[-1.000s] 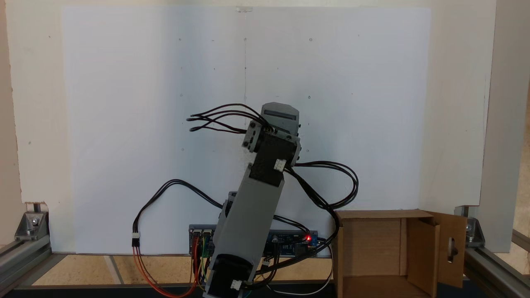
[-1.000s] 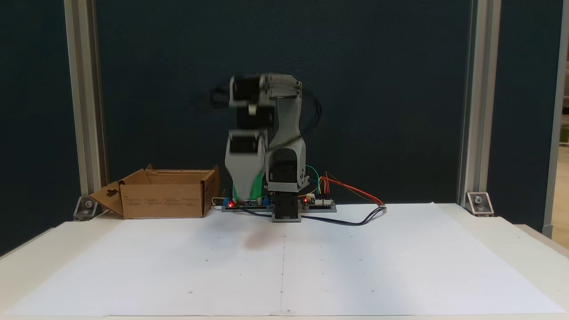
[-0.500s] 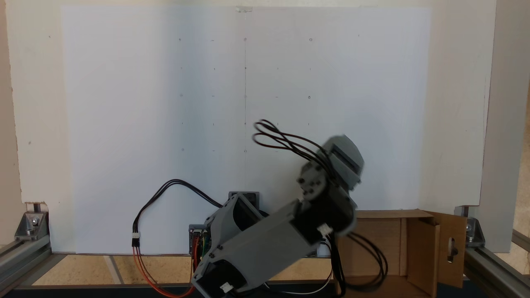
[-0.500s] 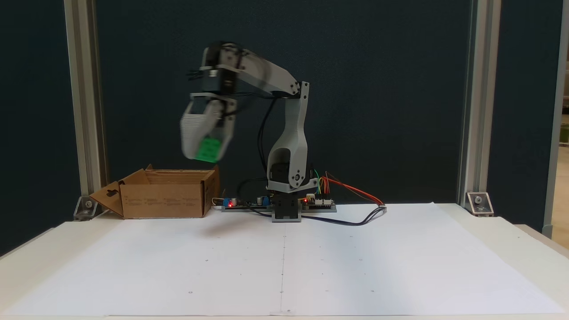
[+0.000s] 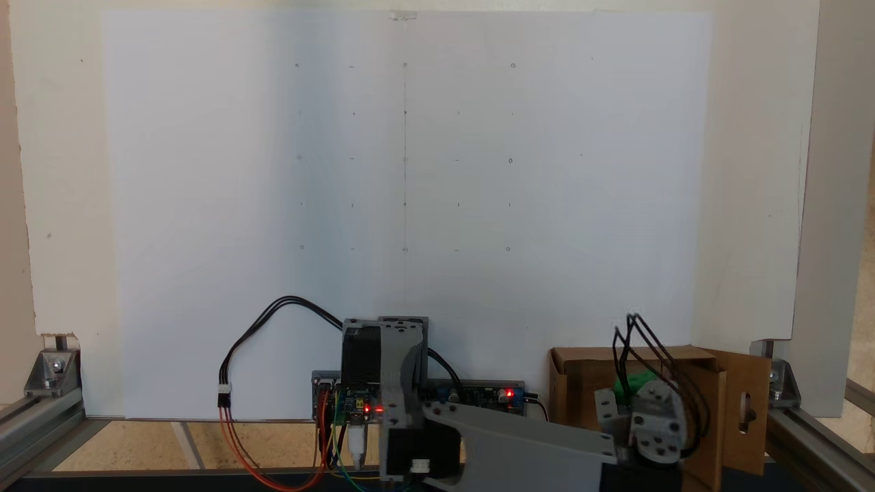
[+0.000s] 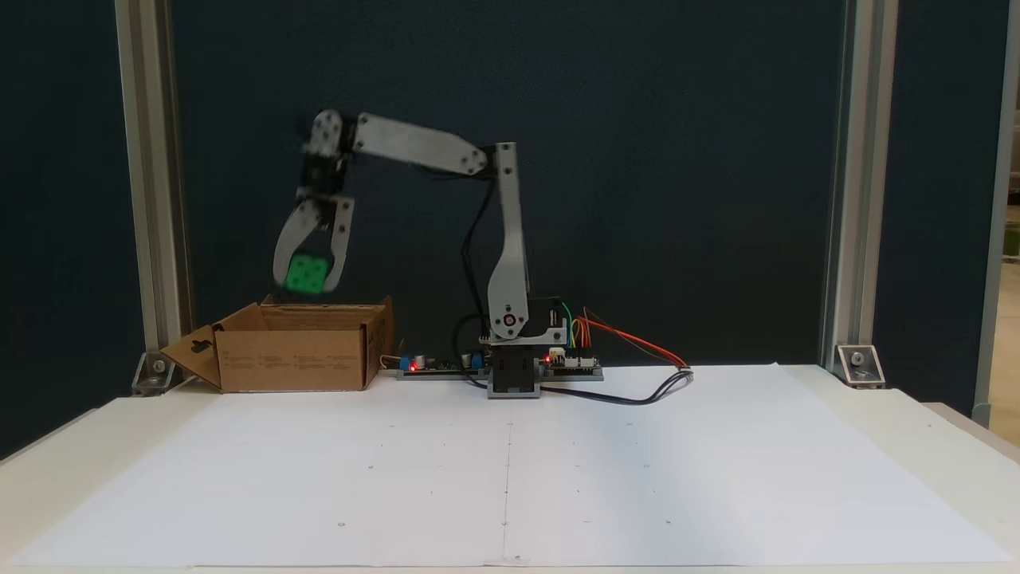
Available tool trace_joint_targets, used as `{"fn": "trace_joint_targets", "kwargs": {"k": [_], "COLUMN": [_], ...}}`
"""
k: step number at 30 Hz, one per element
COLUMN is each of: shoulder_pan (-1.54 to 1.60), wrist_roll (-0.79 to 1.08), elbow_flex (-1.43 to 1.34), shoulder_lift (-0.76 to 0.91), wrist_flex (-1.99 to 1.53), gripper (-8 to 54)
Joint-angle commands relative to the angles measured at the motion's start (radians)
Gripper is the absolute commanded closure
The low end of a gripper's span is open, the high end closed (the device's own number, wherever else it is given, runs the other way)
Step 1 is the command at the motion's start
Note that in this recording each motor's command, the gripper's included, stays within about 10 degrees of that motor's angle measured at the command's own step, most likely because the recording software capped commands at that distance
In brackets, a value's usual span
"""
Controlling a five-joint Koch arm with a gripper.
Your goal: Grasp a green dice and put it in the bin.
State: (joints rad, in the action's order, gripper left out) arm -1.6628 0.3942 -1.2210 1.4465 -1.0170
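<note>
Working left to right in the fixed view that faces the arm from the front, you have one bin at the back left corner of the surface, a brown cardboard box with its top open and one flap with a slot cutout hanging out on its left side. Directly above its opening hangs the one claw, pointing down, its two grey jaws pinching the single green dice between their tips. The dice is in the air, clear of the box rim, and shows you a bright green face with darker recessed pips and rounded corners; it is narrower than the claw that holds it. Further right stands the one arm, upright at its base on the back edge of the surface, its forearm reaching left to the claw. One large white paper sheet with small dots covers the middle of the surface.

In the fixed view from above, the arm stretches right along the bottom edge, and you see a patch of the green dice over the open bin, partly hidden by the wrist and black cables.
</note>
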Motion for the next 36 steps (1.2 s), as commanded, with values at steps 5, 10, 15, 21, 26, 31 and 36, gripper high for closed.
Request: {"fn": "trace_joint_targets", "kwargs": {"k": [5,10,15,21,26,31,36], "shoulder_pan": [-0.135,-0.169,-0.170,-0.100,0.176,0.529,0.931], "wrist_roll": [0.123,0.126,0.124,-0.018,-0.253,-0.339,-0.400], "elbow_flex": [0.057,0.054,0.054,0.058,0.058,0.058,0.003], "shoulder_lift": [-0.126,-0.166,-0.186,-0.137,0.044,0.181,0.308], "wrist_flex": [0.092,0.086,0.104,0.285,0.442,0.483,0.479], "gripper": [34.0,13.8,-1.8,0.4,0.8,0.6,0.6]}}
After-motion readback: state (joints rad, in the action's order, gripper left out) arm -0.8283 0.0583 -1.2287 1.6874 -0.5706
